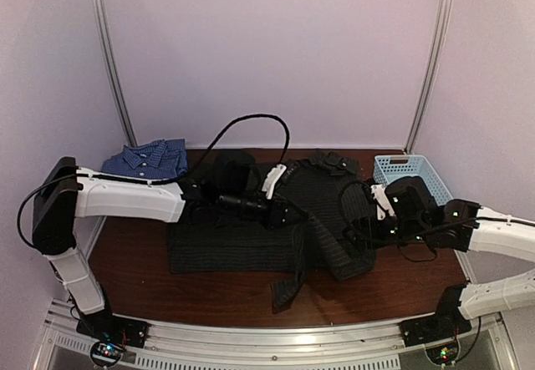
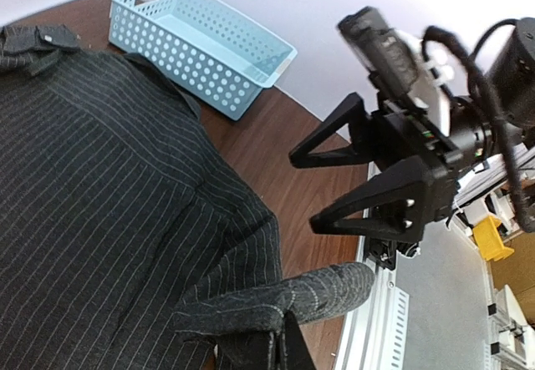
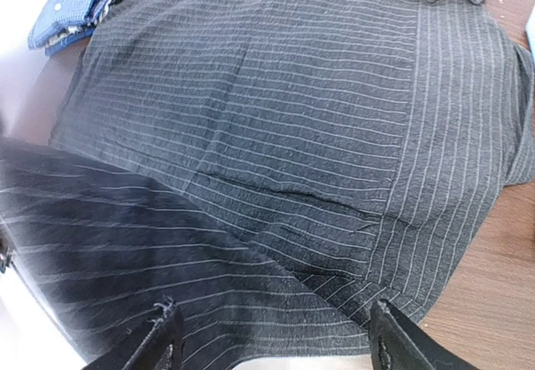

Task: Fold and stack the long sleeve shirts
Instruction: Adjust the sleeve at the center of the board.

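The black pinstriped long sleeve shirt [image 1: 251, 240] lies spread over the middle of the table, with one sleeve trailing toward the near edge. My left gripper [image 1: 292, 215] is shut on a raised fold of its cloth [image 2: 292, 299]. My right gripper [image 1: 361, 221] hovers open just above the shirt's right part [image 3: 276, 94], nothing between its fingers [image 3: 163, 345]. From the left wrist view the right gripper [image 2: 303, 190] also appears open, over the table's near right. The blue checked long sleeve shirt [image 1: 149, 158] sits folded at the back left.
A light blue plastic basket [image 1: 411, 174] stands at the back right, close behind my right arm. The aluminium rail [image 1: 276, 337] runs along the near edge. Walls close in the table on three sides.
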You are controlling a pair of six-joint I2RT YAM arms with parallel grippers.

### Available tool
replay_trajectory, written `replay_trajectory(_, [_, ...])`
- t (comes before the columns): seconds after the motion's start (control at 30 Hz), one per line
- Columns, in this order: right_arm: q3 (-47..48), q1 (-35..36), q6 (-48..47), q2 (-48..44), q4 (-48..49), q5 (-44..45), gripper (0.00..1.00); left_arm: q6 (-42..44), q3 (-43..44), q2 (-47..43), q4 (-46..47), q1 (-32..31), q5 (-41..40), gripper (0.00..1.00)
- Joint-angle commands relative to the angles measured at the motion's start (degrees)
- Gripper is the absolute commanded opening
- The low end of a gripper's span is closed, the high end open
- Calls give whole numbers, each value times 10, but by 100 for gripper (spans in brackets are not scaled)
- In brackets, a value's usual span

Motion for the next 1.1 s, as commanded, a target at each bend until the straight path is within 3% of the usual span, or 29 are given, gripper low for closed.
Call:
replay_trajectory(0.0, [-11,-4,19,-22,-1,15,78,-70,16,49,36,33,61,0])
replay_trajectory(0.43, [-63,15,36,-45,93,-77,78,-118,82,176,85,81,108,0])
replay_trajectory(0.8, [-97,22,30,32,182,-94,80,-121,72,160,99,81,128,0])
replay_trajectory(1.07, [-65,20,-15,87,163,-54,81,-116,60,140,98,81,131,0])
